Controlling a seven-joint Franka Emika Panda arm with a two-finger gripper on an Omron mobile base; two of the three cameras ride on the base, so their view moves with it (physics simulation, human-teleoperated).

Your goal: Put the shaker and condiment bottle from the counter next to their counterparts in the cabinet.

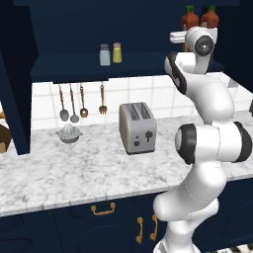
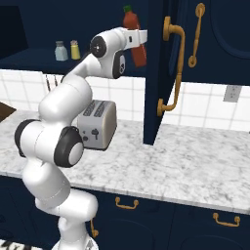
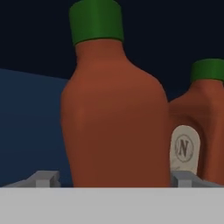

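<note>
Claw (image 3: 113,179) up at the cabinet (image 1: 74,66) shelf, fingertips (image 3: 43,178) spread wide either side of the condiment bottle (image 3: 113,127), apparently clear of it. Bottle tilted, directly ahead, its twin (image 3: 205,122) just beside. Shaker (image 1: 117,52) stands beside the pale shaker (image 1: 105,55). Retreat should run straight back.

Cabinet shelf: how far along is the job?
Yellow shaker already stands beside the pale shaker in the cabinet. Condiment bottle is at the shelf next to its twin, between the end effector fingers. Left: confirming release and backing out.
</note>
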